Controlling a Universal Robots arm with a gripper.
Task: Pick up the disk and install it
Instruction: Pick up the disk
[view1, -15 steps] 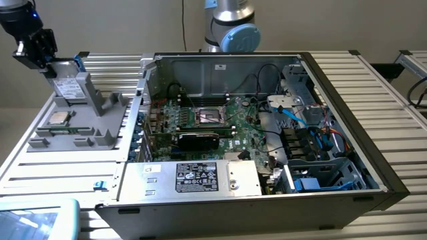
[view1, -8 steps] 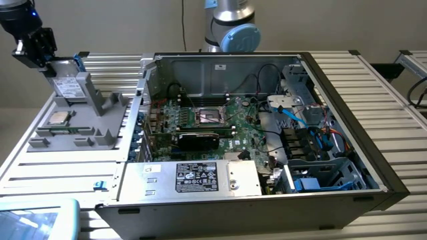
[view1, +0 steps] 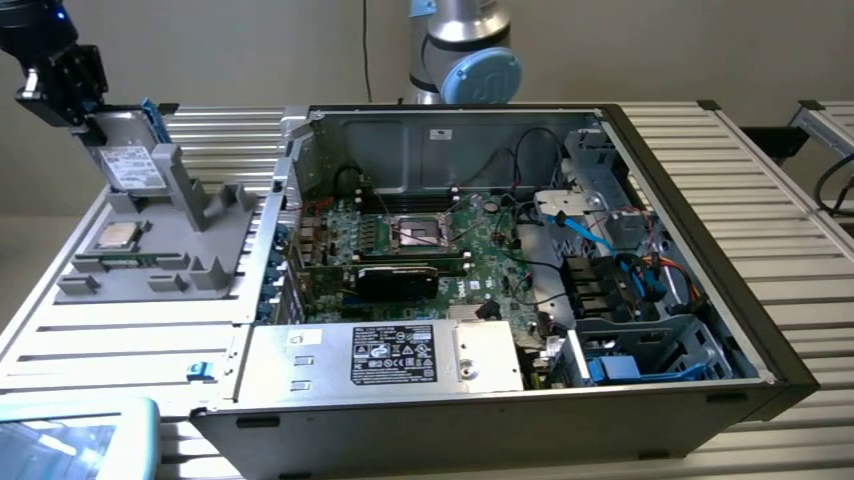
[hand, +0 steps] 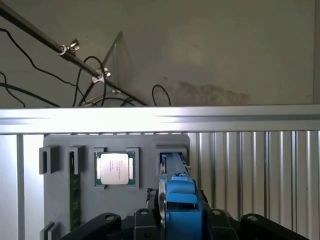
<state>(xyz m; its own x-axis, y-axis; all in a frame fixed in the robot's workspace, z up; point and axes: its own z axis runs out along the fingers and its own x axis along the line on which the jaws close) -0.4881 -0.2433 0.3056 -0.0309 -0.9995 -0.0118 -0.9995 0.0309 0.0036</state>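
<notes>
Gripper (view1: 91, 116): jaws part-closed, clamping the disk (view1: 131, 162) by its upper end. Disk: on end at a corner slot of the grey holder (view1: 147, 290).

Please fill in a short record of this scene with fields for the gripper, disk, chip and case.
gripper: at the exterior view's upper left, jaws closed on the top end of the disk
disk: upright, blue-framed, lower end at the grey holder
chip: lying flat on the holder, apart from the disk
case: open, board exposed, to the exterior view's right of the holder
install: not yet done; the disk is outside the case
</notes>
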